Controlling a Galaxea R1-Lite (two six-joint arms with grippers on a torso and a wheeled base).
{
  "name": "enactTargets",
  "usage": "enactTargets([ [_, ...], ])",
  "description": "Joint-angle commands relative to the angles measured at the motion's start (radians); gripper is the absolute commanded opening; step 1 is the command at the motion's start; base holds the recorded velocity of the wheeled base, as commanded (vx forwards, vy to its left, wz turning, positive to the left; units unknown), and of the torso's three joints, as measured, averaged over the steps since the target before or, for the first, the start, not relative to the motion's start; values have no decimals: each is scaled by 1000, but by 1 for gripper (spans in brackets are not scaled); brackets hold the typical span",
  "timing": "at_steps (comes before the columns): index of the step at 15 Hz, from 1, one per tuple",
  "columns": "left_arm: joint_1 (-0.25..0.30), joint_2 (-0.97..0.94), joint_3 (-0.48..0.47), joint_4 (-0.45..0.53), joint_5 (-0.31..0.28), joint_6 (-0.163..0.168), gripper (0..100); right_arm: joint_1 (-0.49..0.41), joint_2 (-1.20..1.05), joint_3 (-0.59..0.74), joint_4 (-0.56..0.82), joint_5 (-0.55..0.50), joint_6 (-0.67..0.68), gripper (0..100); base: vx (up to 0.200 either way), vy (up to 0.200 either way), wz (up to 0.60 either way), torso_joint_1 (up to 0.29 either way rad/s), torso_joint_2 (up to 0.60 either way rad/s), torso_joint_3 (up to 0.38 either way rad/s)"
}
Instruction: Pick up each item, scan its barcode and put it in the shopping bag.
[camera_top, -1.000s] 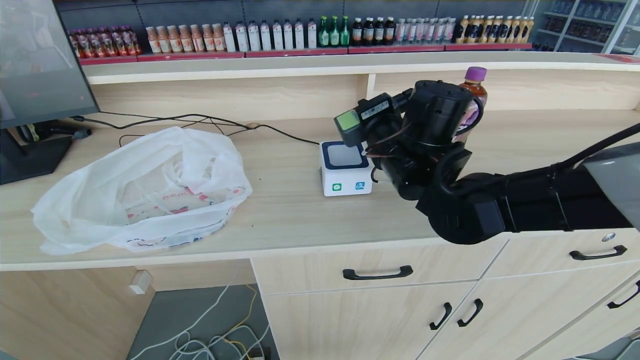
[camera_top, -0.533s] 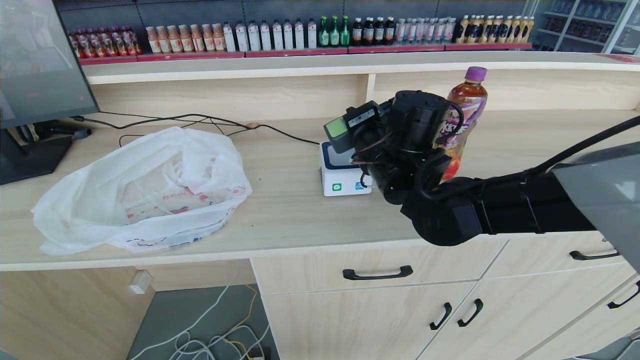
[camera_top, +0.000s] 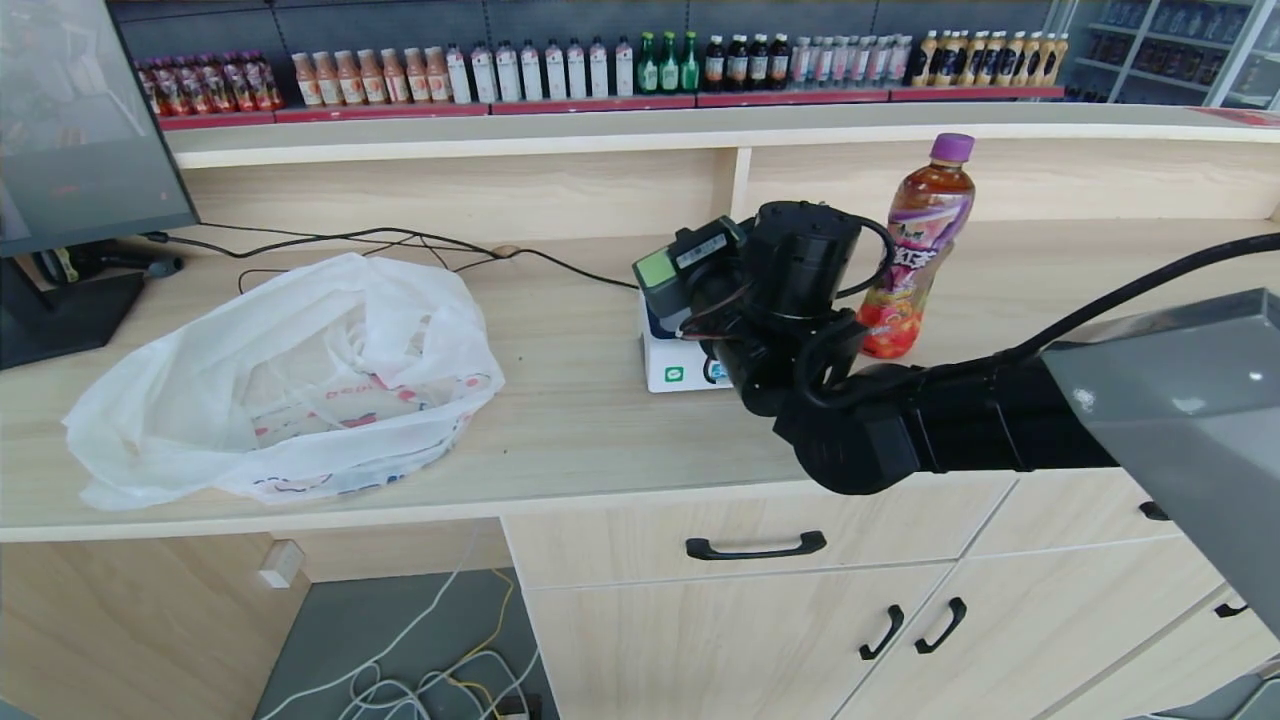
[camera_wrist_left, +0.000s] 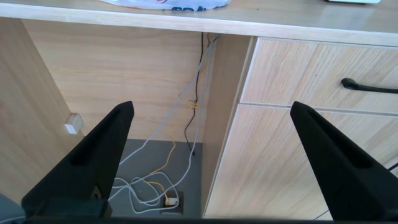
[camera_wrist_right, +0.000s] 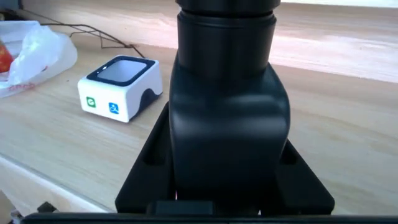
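One bottle (camera_top: 915, 250) upright on counter (camera_top: 580, 410), just beside right end effector (camera_top: 800, 255), apart.

counter count | purple-capped bottle (camera_top: 918, 245): 1, at 2 o'clock from scanner | white scanner box (camera_top: 668, 360): 1 | shopping bag (camera_top: 290, 380): 1 | monitor (camera_top: 80, 120): 1 | shelf bottles (camera_top: 600, 68): one row, uncountable
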Motion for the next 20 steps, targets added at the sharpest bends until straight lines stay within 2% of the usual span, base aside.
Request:
enactTargets([
  [1,0,0,0,0,0,0,100,40,-80,29,-1,109,-105,0,0,0,0,0,0,0],
  [3,0,0,0,0,0,0,100,46,-84,29,-1,226,-277,0,0,0,0,0,0,0],
  [4,0,0,0,0,0,0,100,72,-92,34,-1,235,-328,0,0,0,0,0,0,0],
  [5,0,0,0,0,0,0,100,149,-92,31,-1,211,-383,0,0,0,0,0,0,0],
  [10,0,0,0,0,0,0,100,307,-60,5,-1,183,-757,0,0,0,0,0,0,0],
  [11,0,0,0,0,0,0,100,318,-38,-12,-1,212,-835,0,0,0,0,0,0,0],
  [13,0,0,0,0,0,0,100,362,40,5,-1,335,-983,0,0,0,0,0,0,0],
  [15,0,0,0,0,0,0,100,402,68,-7,-1,332,-1052,0,0,0,0,0,0,0],
  [17,0,0,0,0,0,0,100,410,74,-84,-1,332,-1089,0,0,0,0,0,0,0],
  [20,0,0,0,0,0,0,100,427,94,-81,-1,326,-1138,0,0,0,0,0,0,0],
])
